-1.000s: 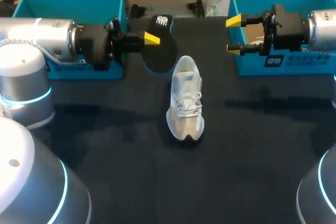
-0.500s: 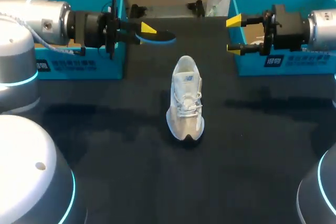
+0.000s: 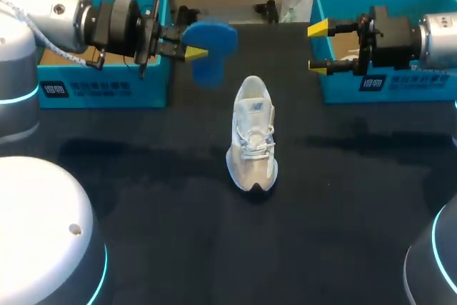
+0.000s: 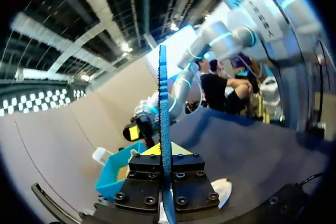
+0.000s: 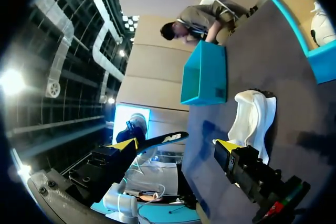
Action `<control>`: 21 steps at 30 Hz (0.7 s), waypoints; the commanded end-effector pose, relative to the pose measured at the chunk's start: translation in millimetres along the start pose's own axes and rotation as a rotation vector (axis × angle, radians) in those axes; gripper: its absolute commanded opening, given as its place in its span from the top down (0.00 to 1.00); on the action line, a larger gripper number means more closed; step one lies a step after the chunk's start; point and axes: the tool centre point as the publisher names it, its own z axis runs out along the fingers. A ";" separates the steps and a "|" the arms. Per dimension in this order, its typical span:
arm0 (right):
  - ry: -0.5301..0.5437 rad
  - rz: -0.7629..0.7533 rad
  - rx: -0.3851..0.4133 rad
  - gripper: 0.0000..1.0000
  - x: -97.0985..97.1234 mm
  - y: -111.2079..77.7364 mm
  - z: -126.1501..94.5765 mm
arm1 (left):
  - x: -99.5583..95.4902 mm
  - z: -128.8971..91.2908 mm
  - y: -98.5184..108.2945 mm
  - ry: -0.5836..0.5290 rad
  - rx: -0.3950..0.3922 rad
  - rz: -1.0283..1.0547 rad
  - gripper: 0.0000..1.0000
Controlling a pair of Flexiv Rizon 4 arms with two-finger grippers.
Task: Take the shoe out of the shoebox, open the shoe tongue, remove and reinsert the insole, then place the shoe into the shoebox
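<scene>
Left shoebox [image 3: 107, 91]: my left arm [image 3: 61, 23] hides most of its inside, and the label print is too small to read. My left gripper [image 3: 194, 53] grips the blue insole [image 3: 211, 51] just beside it. The white shoe [image 3: 252, 133] stands mid-table [image 3: 143, 198], well apart from the 2 boxes. My right gripper [image 3: 319, 48] gapes wide before the right shoebox [image 3: 389, 89], with something white inside.

This looks like a robotics demonstration hall or lab, not a home. A silver left arm [image 3: 50, 16] and right arm [image 3: 437, 33] with glowing blue rings reach over a tabletop [image 3: 143, 233] draped in dark cloth. A teal left shoebox [image 3: 100, 91] and right shoebox [image 3: 400, 89] stand at its far corners. Overhead is a high ceiling [image 4: 79, 19] with exposed ducts [image 5: 107, 30].
</scene>
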 end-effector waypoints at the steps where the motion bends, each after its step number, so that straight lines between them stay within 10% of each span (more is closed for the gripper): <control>1: -0.001 0.000 -0.001 0.00 -0.1 0.1 1.1 | -12.7 9.3 4.1 -0.035 0.264 -1.360 1.00; 21: -0.001 0.000 -0.001 0.00 -0.1 0.1 1.1 | -13.6 11.0 4.3 -0.037 0.258 -1.294 1.00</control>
